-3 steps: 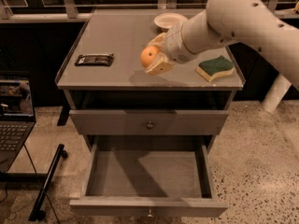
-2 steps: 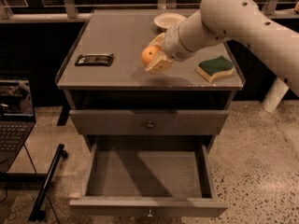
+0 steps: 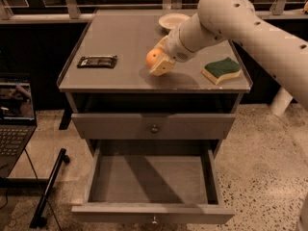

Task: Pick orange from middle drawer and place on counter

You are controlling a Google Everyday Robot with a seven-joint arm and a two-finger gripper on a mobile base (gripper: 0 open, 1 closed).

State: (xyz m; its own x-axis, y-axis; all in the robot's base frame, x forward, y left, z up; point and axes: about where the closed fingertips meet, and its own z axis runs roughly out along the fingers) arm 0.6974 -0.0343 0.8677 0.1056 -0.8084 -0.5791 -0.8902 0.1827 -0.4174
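Just above centre frame, the gripper (image 3: pixel 160 65), clamped on the orange (image 3: pixel 153 57), should lower gently onto the counter (image 3: pixel 120 37) before letting go

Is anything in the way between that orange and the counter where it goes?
Nothing visible. The gripper holds the orange over a bare stretch of counter; sponge, dark packet and bowl lie aside.

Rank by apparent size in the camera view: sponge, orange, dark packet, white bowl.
1. sponge.
2. dark packet and white bowl: close; the bowl sits farther back, partly behind the arm, so unranked.
3. orange, smallest, gripped by the pincer over the counter.
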